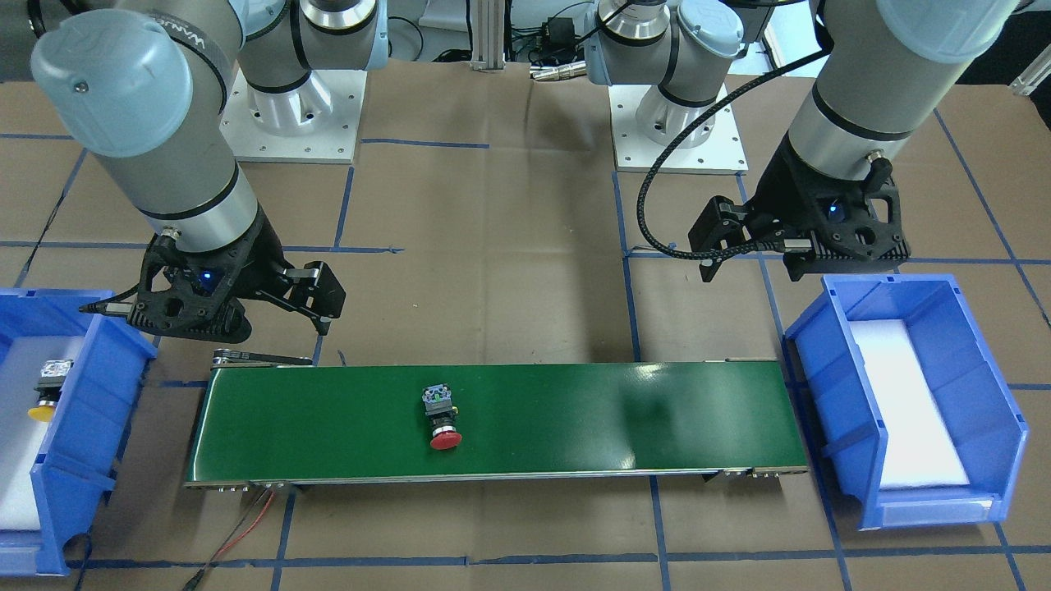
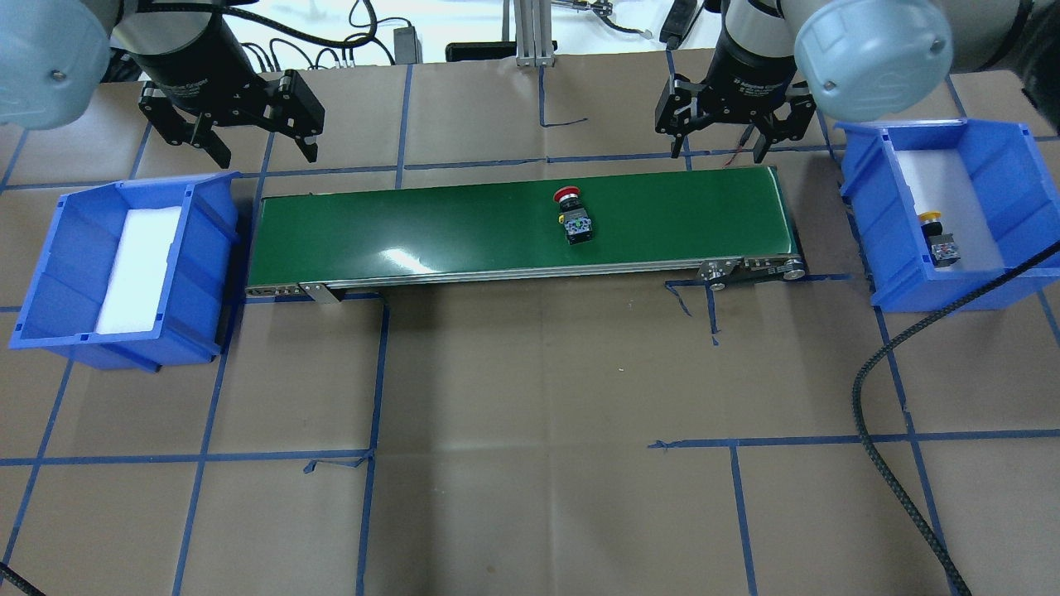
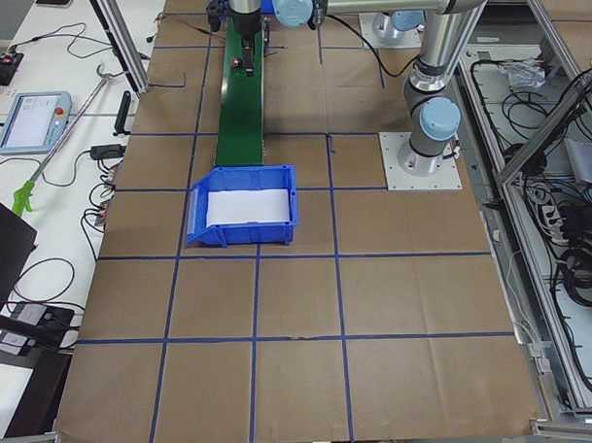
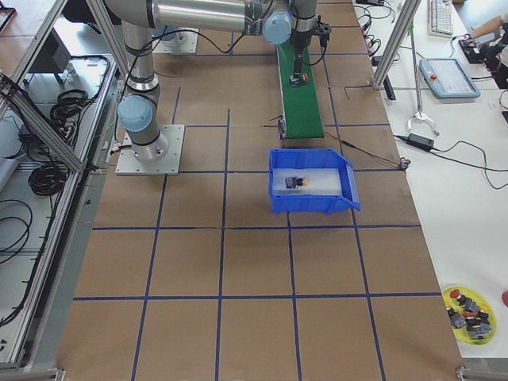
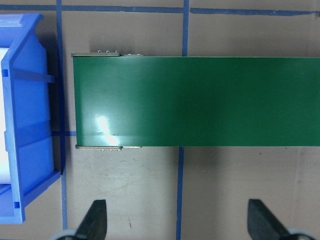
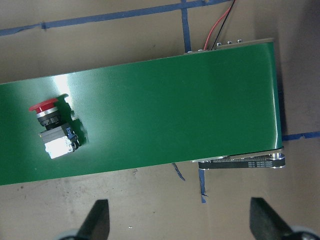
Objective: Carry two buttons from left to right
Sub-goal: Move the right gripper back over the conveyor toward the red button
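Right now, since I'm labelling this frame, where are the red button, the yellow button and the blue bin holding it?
red button [image 2: 571, 213]: overhead view, silver collar below the cap.
yellow button [image 2: 937, 235]: overhead view, dark neck.
blue bin [image 2: 874, 223]: overhead view, bare side wall.

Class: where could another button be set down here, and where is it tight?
Free: green belt between left bin and red button, and onward to its right end; the left bin's white foam; brown-papered table beside the belt. Tight: right bin around the yellow button; belt ends near the open left gripper and right gripper.
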{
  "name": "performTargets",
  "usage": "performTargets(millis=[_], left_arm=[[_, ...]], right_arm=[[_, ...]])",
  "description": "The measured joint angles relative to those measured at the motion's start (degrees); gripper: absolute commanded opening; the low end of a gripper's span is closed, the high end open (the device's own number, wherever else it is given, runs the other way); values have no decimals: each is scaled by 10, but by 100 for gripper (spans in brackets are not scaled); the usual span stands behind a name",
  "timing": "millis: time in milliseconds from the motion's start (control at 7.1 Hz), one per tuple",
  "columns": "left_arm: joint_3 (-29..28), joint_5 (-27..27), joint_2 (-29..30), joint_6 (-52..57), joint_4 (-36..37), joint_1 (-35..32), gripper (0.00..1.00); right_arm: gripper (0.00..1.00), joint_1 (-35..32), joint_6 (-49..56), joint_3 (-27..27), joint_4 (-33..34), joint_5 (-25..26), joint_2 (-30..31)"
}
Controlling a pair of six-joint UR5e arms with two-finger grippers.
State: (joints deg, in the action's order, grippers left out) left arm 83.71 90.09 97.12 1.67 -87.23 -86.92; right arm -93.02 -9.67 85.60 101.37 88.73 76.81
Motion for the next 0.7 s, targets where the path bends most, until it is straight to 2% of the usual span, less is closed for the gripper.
performTargets(millis=[704], left_arm=[[0,0,0,0,0,0,100]], right_arm=[[99,4,-2,11,18,-2,-19]])
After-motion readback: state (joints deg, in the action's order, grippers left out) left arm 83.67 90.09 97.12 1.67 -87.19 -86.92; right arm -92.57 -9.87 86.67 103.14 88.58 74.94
